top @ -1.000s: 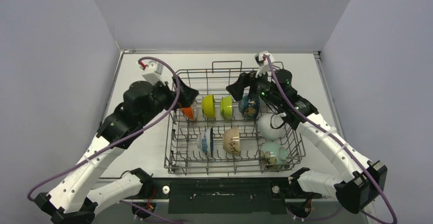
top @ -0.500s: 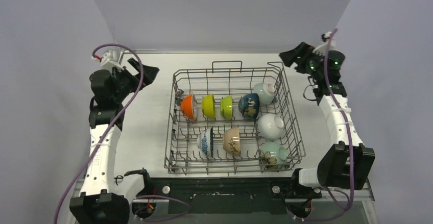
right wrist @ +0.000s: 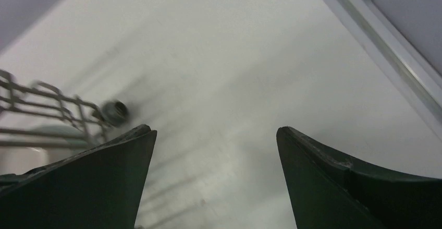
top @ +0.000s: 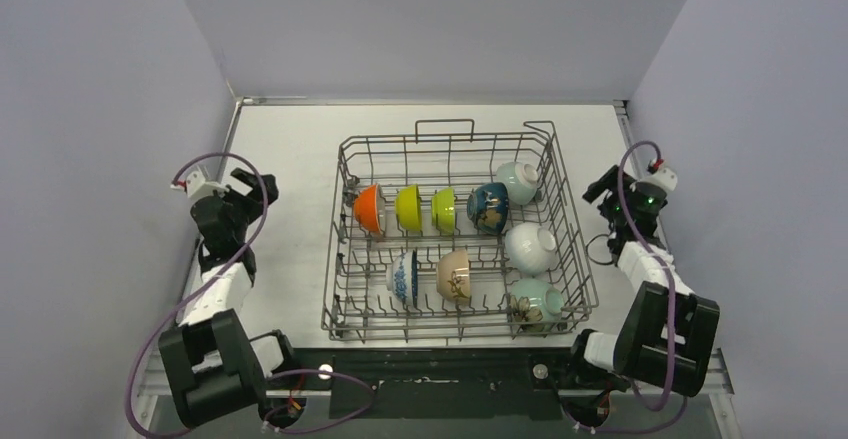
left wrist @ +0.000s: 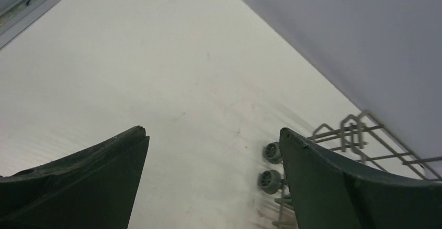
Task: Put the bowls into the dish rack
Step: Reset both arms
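Looks like the loading part is pretty much done. I count 9 bowls and every one sits inside the dish rack (top: 345, 259), which is in the middle of the table (top: 290, 159). I can't spot a bowl anywhere else.

The back row has the orange bowl (top: 368, 208), yellow bowl (top: 407, 207), lime bowl (top: 443, 210) and dark blue bowl (top: 487, 207). All 4 stand on edge between the upright tines, which is my guess for why they stay upright and don't roll. In the nearer row, the blue-patterned bowl (top: 402, 277) and beige bowl (top: 454, 275) are slotted the same way. Down the right side are 3 pale ones: a pale green bowl (top: 517, 182) at the far corner, the white bowl (top: 530, 247) and another greenish bowl (top: 535, 301) at the near corner. Those 3 look tipped over more than neatly slotted.

The rack is grey wire with handle loops and way bigger than any bowl. It also has little wheels (left wrist: 268, 166) at the corner.

Both arms are folded low at the table's sides, well apart from the rack. The left gripper (left wrist: 212, 131) has its jaws spread wide with only bare table between them. The right gripper (right wrist: 215, 130) is the same, released and carrying nothing. My read is that they're moving out of the way.
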Action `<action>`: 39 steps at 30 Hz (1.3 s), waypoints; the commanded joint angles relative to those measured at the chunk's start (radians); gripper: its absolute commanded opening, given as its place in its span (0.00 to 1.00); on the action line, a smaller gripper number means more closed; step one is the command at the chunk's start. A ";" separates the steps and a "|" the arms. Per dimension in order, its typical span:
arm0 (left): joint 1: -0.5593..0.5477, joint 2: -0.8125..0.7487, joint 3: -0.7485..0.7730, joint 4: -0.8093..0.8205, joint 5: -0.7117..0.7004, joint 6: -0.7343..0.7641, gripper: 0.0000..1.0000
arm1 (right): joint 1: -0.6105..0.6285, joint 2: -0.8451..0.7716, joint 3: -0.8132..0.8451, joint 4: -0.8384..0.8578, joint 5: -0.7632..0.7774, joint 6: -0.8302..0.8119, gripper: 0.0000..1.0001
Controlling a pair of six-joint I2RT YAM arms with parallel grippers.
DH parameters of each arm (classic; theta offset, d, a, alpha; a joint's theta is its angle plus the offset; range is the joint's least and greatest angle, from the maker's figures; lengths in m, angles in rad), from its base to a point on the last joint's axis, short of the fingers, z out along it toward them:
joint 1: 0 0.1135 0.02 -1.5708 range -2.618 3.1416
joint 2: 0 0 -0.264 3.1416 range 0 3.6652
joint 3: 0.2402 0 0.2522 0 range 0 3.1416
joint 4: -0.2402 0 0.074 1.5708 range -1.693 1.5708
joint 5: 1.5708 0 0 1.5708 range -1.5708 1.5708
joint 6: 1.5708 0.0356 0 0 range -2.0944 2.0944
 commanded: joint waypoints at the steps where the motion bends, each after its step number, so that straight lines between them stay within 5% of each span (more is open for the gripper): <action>1: -0.047 0.044 -0.079 0.273 -0.204 0.076 0.96 | 0.034 -0.121 -0.251 0.293 0.322 -0.113 0.90; 7: -0.366 0.126 -0.115 0.364 -0.575 0.379 0.96 | 0.142 -0.105 -0.431 0.581 0.337 -0.210 0.90; 19: -0.382 0.115 -0.155 0.327 -0.544 0.430 0.96 | 0.191 0.043 -0.528 0.937 0.362 -0.195 0.90; 22: -0.392 0.153 -0.238 0.494 -0.548 0.452 0.96 | 0.194 0.064 -0.542 0.981 0.344 -0.190 0.90; 27: -0.424 0.297 -0.295 0.757 -0.529 0.509 0.96 | 0.244 0.255 -0.610 1.335 0.291 -0.235 0.90; 29: -0.449 0.365 -0.338 0.900 -0.538 0.551 0.96 | 0.288 0.293 -0.605 1.361 0.301 -0.287 0.90; 31: -0.465 0.343 -0.330 0.836 -0.532 0.551 0.96 | 0.309 0.348 -0.597 1.419 0.317 -0.301 0.90; 39: -0.468 0.359 -0.251 0.722 -0.605 0.530 0.96 | 0.329 0.312 -0.519 1.219 0.330 -0.319 0.90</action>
